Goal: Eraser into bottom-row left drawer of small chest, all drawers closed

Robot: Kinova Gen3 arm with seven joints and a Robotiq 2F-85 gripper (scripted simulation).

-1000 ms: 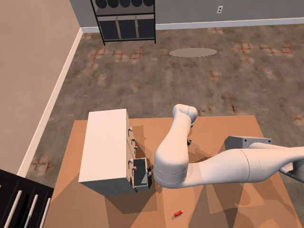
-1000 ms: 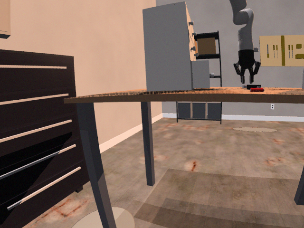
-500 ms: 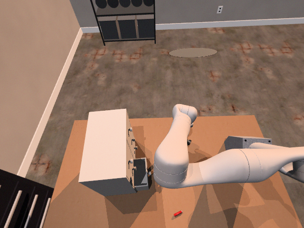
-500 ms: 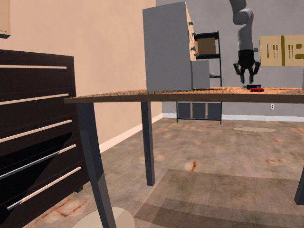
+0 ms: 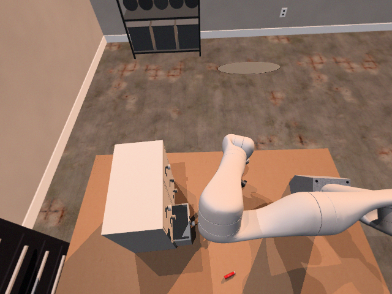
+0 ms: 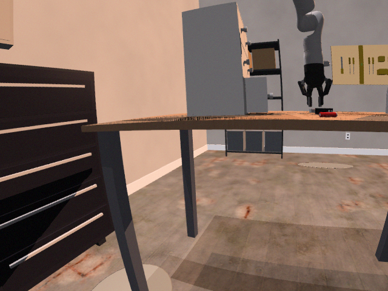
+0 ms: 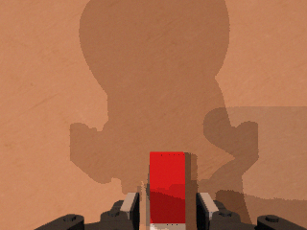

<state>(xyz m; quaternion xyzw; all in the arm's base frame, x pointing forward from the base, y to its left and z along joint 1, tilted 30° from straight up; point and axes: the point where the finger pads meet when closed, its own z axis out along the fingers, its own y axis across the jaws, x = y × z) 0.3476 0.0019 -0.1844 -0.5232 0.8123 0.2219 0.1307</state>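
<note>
The tool [image 5: 244, 183] [image 6: 315, 104] [image 7: 167, 208] is hovering partly open above the desk [image 5: 272, 167] [image 6: 282, 125] [image 7: 38, 120], holding nothing. The eraser [image 7: 167, 179] is lying on the desk below, lined up between the fingers. The chest's [image 5: 136, 186] [image 6: 214, 62] bottom-left drawer [image 5: 189, 216] [image 6: 256, 94] is standing open; a red cylinder [image 5: 229, 274] [image 6: 327, 114] is lying apart.

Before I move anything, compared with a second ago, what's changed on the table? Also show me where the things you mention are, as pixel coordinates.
Nothing visibly changed: the white jointed arm [image 5: 221, 190] [image 6: 312, 50], partly open black gripper [image 5: 245, 172] [image 6: 314, 105] [image 7: 167, 208], pale box-shaped chest [image 5: 136, 190] [image 6: 213, 62], its pulled-out grey drawer [image 5: 180, 221] [image 6: 256, 95] and small red cylinder [image 5: 229, 274] [image 6: 328, 114] look the same.
</note>
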